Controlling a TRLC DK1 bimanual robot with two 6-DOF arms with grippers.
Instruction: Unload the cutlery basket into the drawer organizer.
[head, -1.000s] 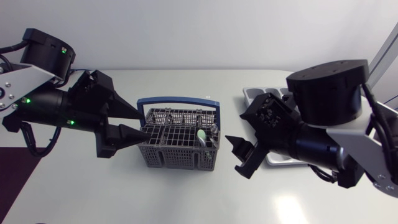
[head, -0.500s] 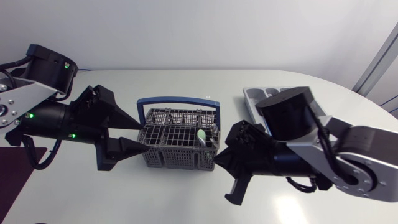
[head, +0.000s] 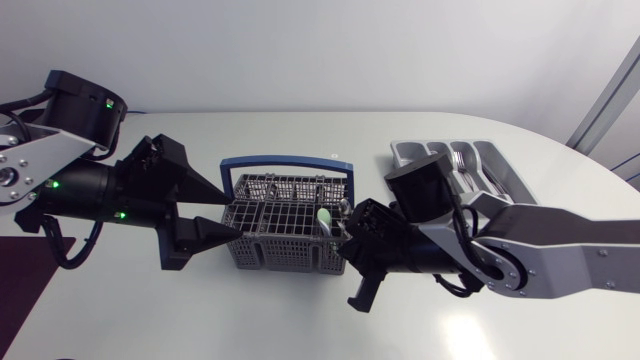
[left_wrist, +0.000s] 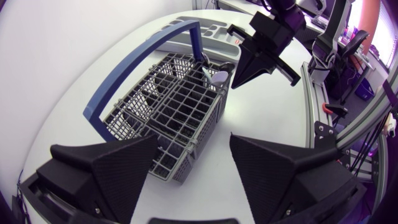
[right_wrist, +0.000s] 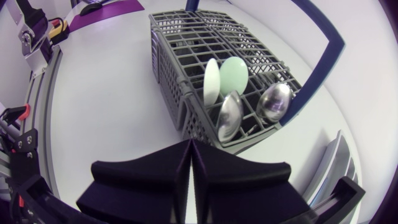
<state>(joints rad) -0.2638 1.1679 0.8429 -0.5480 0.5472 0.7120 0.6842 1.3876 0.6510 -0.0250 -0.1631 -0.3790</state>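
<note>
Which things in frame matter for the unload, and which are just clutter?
Job: cutlery basket, pale spoons and metal spoons standing in it, drawer organizer, left pincer, right pincer.
Not the job: the table beneath them, the purple mat, the metal rails, the red-handled clamps, the office chair and desks behind.
</note>
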